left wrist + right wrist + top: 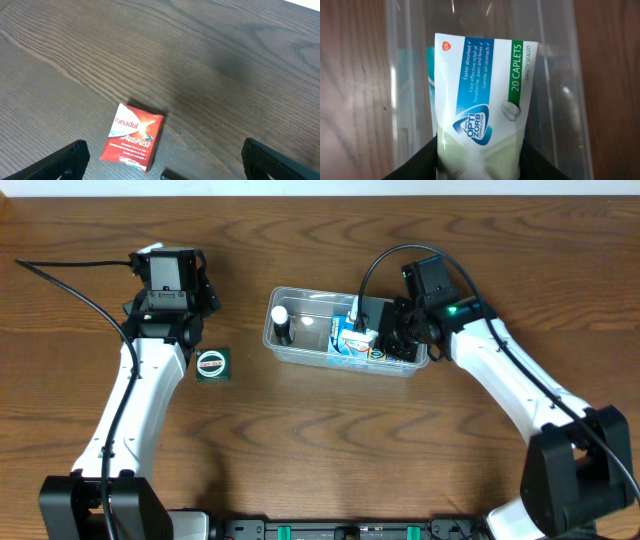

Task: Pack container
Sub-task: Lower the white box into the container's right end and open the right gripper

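Toward 1 o'clock of worktop [330, 440] centre, the right tool [479, 167] is gripping a box [480, 100] by its end inside the container [315, 352], likely risking it wedging aslant on release; the left tool [170, 160] is hanging open.

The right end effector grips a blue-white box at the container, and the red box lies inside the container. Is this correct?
No: the red box lies on the table, not inside the container, as the left wrist view shows. The right end effector does grip the blue-white box at the container.
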`<action>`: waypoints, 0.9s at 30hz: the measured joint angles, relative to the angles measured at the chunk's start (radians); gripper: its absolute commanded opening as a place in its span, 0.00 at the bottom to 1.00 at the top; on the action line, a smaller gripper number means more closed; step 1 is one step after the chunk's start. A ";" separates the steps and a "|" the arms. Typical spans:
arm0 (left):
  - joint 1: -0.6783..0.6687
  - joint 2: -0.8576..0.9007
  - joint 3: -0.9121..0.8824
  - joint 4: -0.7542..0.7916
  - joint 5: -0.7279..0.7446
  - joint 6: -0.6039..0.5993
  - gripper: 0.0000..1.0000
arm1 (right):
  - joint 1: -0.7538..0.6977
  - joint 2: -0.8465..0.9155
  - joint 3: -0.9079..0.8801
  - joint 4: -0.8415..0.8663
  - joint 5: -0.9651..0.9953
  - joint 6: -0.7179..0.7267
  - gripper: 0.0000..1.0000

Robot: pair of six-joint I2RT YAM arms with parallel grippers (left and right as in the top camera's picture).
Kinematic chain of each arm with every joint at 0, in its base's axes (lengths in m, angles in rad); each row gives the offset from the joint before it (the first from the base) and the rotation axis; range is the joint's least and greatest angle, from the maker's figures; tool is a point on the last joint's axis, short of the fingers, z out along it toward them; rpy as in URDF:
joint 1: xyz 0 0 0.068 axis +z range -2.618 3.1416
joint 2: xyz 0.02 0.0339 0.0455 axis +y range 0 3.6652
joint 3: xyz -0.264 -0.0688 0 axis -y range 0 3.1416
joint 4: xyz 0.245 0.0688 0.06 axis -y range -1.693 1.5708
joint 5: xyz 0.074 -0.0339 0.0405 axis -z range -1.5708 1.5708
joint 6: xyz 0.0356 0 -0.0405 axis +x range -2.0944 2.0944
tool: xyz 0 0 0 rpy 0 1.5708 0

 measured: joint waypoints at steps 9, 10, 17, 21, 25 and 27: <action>0.000 0.000 0.000 0.000 0.000 0.000 0.98 | -0.002 0.069 0.000 0.002 0.066 -0.063 0.44; 0.000 0.000 0.000 0.000 0.000 0.000 0.98 | -0.005 0.072 0.000 0.004 0.068 -0.068 0.44; 0.000 0.000 0.000 0.000 0.000 0.000 0.98 | -0.047 0.103 0.000 0.027 0.084 -0.083 0.44; 0.000 0.000 0.000 0.000 0.000 0.000 0.98 | -0.064 0.106 0.000 0.032 0.088 -0.087 0.63; 0.000 0.000 0.000 0.000 0.000 0.000 0.98 | -0.065 0.106 0.000 0.043 0.082 -0.097 0.77; 0.000 0.000 0.000 0.000 0.000 0.000 0.98 | -0.065 0.106 0.000 0.049 0.080 -0.095 0.80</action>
